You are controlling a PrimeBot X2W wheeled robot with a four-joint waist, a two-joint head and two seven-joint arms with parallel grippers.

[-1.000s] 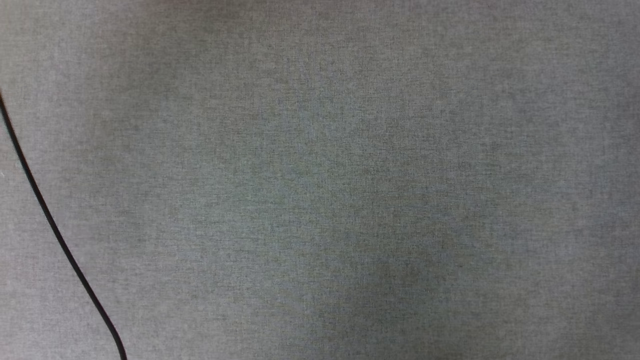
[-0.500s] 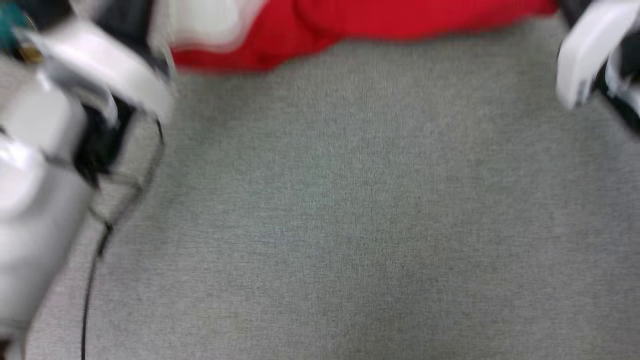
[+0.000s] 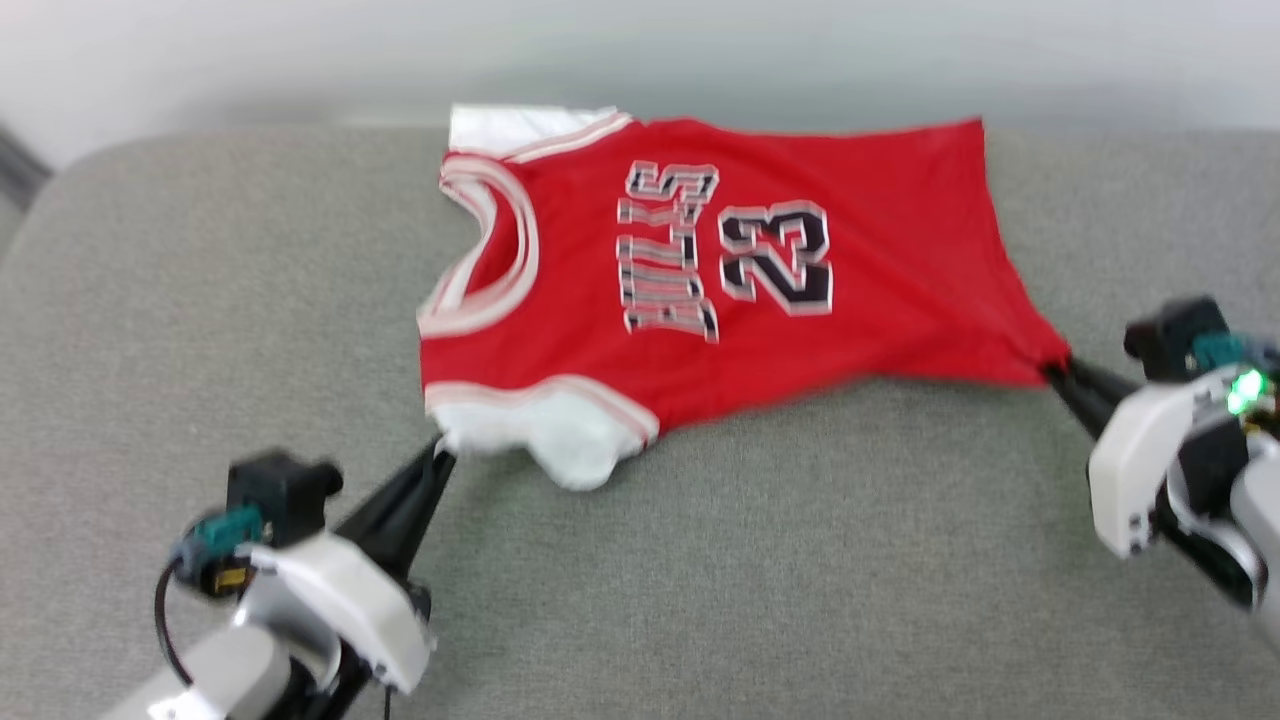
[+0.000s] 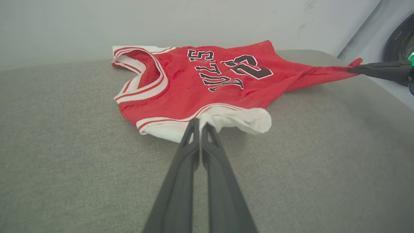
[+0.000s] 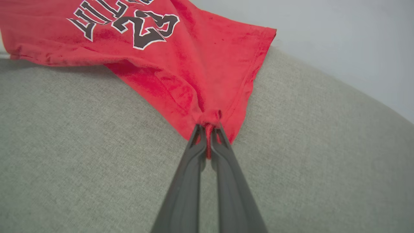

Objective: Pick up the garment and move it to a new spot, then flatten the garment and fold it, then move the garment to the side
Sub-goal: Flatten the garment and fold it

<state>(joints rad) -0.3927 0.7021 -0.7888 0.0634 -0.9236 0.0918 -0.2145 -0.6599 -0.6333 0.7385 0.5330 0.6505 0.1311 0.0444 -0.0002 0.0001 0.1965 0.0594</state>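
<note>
1. The red jersey shirt with white short sleeves, striped neck trim and black white-edged lettering (image 3: 720, 260) lies print-up on the far half of a grey woven fabric surface (image 3: 700, 560), close to the pale wall (image 3: 800, 50) behind it.
2. Its neck opening points to the robot's left and its hem to the right.
3. The left gripper (image 3: 440, 455) has its two dark fingers pressed together, their tips pinching the edge of the near white sleeve.
4. The right gripper (image 3: 1055, 368) is likewise closed tight, with a bunched red tuft of the near hem corner caught between its tips.
5. That corner is drawn out into a narrow point, raised slightly off the surface.
6. The shirt's body is mostly spread out, with soft wrinkles near the pinched corner, and the near sleeve is crumpled.
</note>
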